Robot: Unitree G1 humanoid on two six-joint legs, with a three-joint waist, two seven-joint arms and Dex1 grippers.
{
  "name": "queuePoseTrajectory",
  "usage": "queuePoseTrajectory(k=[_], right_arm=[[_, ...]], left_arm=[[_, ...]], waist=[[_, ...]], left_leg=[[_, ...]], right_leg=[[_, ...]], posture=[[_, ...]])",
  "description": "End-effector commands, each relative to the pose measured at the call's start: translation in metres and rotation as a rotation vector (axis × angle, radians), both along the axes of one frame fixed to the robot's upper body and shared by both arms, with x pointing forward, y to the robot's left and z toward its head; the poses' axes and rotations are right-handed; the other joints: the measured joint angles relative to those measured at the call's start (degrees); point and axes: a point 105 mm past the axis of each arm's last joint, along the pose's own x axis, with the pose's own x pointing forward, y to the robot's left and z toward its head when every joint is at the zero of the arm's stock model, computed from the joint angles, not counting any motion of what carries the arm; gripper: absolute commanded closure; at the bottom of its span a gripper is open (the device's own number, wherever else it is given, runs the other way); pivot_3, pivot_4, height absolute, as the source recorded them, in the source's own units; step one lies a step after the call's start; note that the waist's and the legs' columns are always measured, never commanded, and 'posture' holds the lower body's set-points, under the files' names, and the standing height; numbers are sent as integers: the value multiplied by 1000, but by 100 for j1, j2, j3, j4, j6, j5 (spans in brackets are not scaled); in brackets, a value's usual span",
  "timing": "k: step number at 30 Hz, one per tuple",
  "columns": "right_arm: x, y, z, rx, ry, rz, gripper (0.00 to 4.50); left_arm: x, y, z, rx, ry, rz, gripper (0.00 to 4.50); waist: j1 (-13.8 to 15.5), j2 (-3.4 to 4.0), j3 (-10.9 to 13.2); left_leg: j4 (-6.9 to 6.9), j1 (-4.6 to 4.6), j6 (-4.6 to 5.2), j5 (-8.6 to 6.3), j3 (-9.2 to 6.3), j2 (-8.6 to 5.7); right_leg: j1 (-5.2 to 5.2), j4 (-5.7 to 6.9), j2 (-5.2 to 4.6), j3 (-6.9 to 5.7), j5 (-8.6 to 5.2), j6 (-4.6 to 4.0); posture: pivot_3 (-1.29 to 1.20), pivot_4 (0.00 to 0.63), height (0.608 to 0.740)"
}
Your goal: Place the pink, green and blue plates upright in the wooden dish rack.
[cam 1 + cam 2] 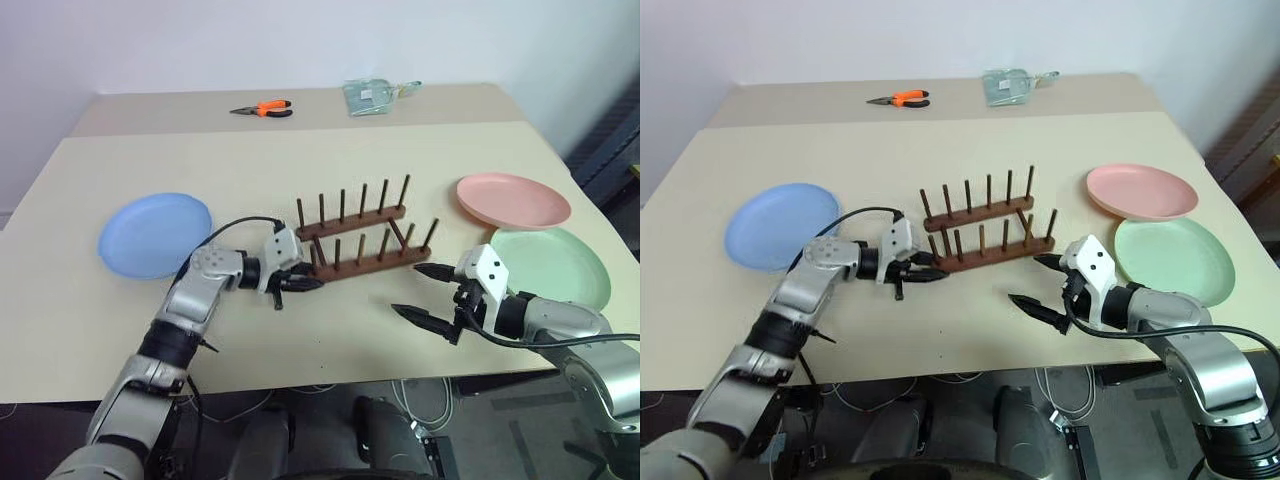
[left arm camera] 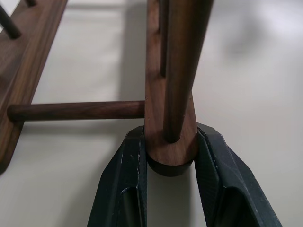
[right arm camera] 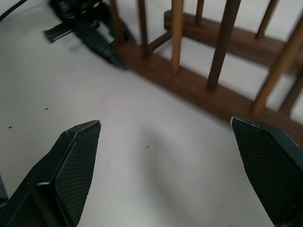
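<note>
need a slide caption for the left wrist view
Left gripper clamped on the rounded end of a wooden dish rack base rail, on the table.

**Even, soft light; wrist views blurred up close**

Bright, diffuse light falls on the pale surface (image 1: 420,150), casting faint shadows and no glare. In the left wrist view the near rack peg (image 2: 182,66) is soft; in the right wrist view the far hand (image 3: 90,28) is smeared.

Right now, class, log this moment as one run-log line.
left gripper: shut on wooden dish rack rail end | right gripper: open, empty | plates: flat on table

three plates (image 1: 513,199), one rack (image 1: 366,240), one pliers (image 1: 263,110)
</note>
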Motion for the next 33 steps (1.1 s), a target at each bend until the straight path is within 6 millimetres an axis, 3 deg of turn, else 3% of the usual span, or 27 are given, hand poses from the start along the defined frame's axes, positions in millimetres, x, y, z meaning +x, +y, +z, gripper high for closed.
queuePoseTrajectory(k=[1,15,20,23,24,26,30,33], right_arm=[[-2,-3,3,-5,0,16,0],[-17,-15,-8,-40,51,-11,0],[-16,-18,-10,-59,42,-36,0],[-10,-27,-21,-132,48,-74,852],[-8,-29,-23,-150,43,-81,1365],[-5,-30,-25,-164,30,-98,2317],[-2,-29,-28,-169,31,-100,4435],[6,-34,-35,-226,9,-132,4500]], left_arm=[[-6,-6,12,39,-78,-34,3742],[15,-6,-3,147,-37,-141,3742],[18,0,-2,137,-26,-126,1338],[24,14,2,138,-36,-48,0],[24,18,3,132,-30,-33,0],[18,31,4,126,-8,-2,337],[-13,46,6,95,57,10,2310],[-32,30,-2,97,44,-4,3747]], waist=[[11,0,0],[18,0,0],[15,0,-1],[13,0,-1],[5,0,-1],[-27,1,-1],[-137,3,-2],[-100,3,-2]], left_leg=[[1,0,0,0,0,0],[0,-1,0,0,1,0],[1,0,0,0,2,-1],[1,1,0,0,2,0],[1,1,0,0,2,0],[-2,3,0,0,2,1],[-16,6,1,-1,2,7],[-12,4,2,-1,3,6]], right_leg=[[1,0,0,0,-3,-4],[1,-3,1,-2,-5,-7],[2,-3,0,-1,-4,-7],[1,-2,0,-1,-4,-6],[1,-2,0,-1,-4,-7],[-1,-1,1,-1,-4,-6],[-6,4,3,-1,-4,-7],[-3,1,1,0,-5,-8]], posture=[[0,150,740],[0,150,740],[0,150,740],[0,150,740],[0,150,740],[0,150,740],[0,150,740],[0,150,740]])
